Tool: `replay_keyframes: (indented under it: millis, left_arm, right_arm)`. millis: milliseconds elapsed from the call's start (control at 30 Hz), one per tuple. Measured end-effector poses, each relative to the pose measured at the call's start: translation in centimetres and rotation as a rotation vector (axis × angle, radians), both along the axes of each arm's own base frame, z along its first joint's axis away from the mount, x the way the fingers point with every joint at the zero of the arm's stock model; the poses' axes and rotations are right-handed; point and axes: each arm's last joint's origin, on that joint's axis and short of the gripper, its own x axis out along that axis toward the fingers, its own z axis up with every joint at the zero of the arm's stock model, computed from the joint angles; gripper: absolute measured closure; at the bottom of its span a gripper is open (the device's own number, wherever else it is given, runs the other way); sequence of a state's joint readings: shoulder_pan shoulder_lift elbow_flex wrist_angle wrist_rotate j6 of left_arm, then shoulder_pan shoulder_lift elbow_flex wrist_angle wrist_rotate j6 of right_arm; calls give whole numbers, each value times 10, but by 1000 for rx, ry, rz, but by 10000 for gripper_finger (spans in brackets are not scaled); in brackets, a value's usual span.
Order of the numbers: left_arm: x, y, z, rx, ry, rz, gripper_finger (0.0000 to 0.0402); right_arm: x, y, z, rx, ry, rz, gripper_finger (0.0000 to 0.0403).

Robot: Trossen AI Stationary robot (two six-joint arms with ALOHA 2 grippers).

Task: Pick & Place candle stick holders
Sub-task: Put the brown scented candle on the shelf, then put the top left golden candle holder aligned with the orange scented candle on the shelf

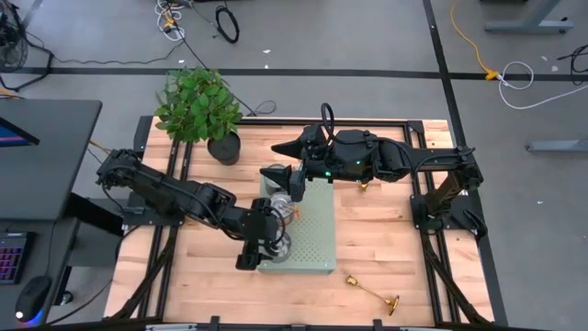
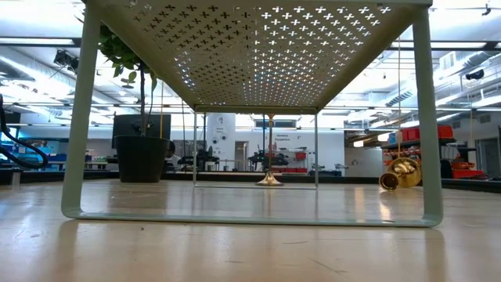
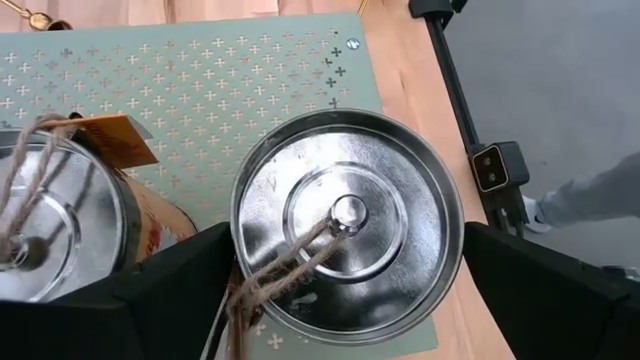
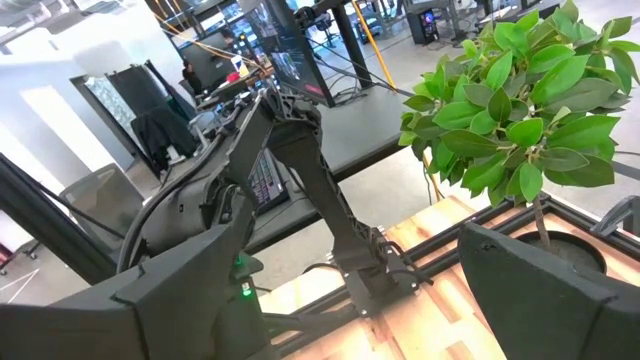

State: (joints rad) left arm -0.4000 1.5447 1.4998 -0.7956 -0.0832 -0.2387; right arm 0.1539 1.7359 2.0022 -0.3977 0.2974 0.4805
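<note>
Silver tins (image 3: 350, 225), three, on one green perforated rack (image 1: 317, 230), centre frame. The left hand (image 1: 260, 241) is spread wide astride one tin, with no firm grip evident. The right hand (image 1: 292, 176) is above centre, open wide and empty. Brass candle stick holders, two visible on the bench (image 1: 395, 248): one right of centre (image 1: 365, 187), one lying lower right (image 1: 372, 292). Best practice: pinch across the thin stem.

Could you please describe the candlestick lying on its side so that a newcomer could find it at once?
Start at the pale green perforated stand mid-table. Beyond its corner, near the table's front edge, lies a brass candlestick on bare wood. It is tipped over, while another candlestick stands upright.
</note>
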Motion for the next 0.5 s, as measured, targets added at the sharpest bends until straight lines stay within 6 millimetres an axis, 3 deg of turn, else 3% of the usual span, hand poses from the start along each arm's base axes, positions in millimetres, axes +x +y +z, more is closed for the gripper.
replay_keyframes:
  millis: [200, 500]
  left_arm:
    - [-1, 1, 2, 35, -18, 6, 3]
    - [-16, 8, 22, 29, -95, -11, 2]
  right_arm:
    - [0, 0, 0, 0, 0, 0, 14]
    - [0, 0, 0, 0, 0, 0, 14]
